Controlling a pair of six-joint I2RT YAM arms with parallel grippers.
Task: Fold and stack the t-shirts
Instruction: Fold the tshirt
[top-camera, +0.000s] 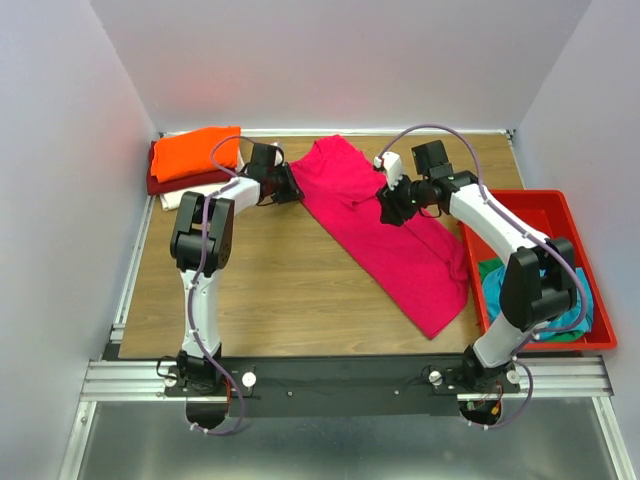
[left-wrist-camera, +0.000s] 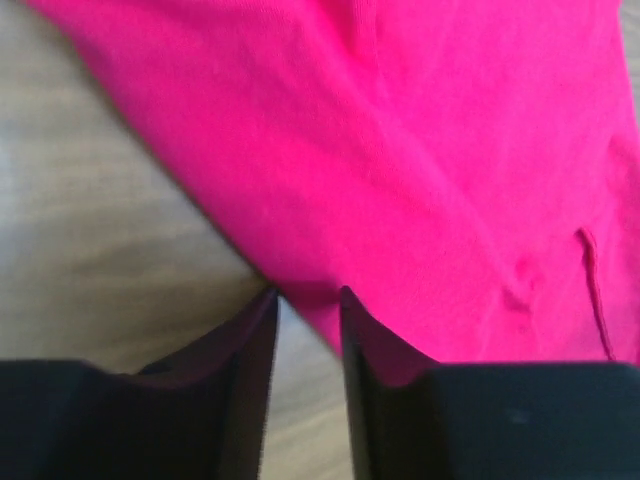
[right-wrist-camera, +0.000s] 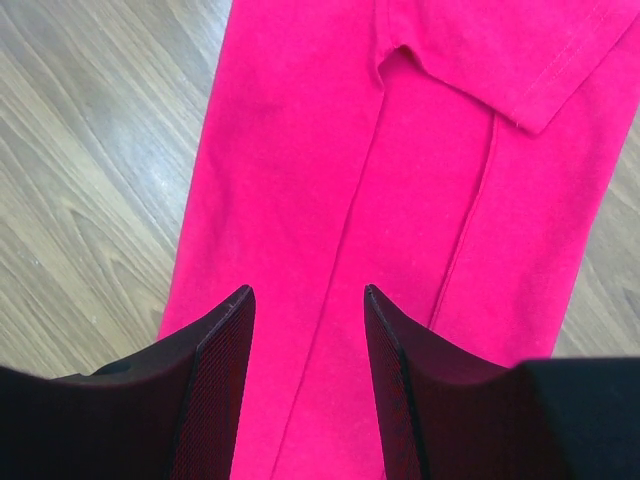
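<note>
Pale wood-grain tabletop (top-camera: 270, 290) fills the floor of a white-walled booth, and both arms reach out across it.

The left gripper (left-wrist-camera: 307, 295) has its dark jaws drawn close, with only a thin slot between them. Bare wood shows through that slot, and the left edge of the bright pink-red cotton t-shirt (top-camera: 400, 250) sits right at the tips (whether they actually have hold of the cloth, I cannot tell). The right gripper (right-wrist-camera: 308, 292) stands with its jaws noticeably wider and nothing between them. It is poised over the middle of the same shirt, where a long crease runs lengthwise, and a short sleeve lies just beyond the tips.

That shirt lies with its sides and sleeves folded inward into a long strip, slanted across the table.

Left of the shirt, past the left gripper, is a folded pile. A folded orange t-shirt (top-camera: 197, 150) is on top, a dark red one (top-camera: 185, 183) lies under it, and a sliver of cream cloth (top-camera: 170, 200) shows at the bottom.

Right of the shirt, just beside its nearer end, stands a red plastic tray (top-camera: 540, 205). It holds crumpled teal cloth (top-camera: 495, 290) with a bit of green (top-camera: 490, 268) showing, partly hidden behind the right arm.
</note>
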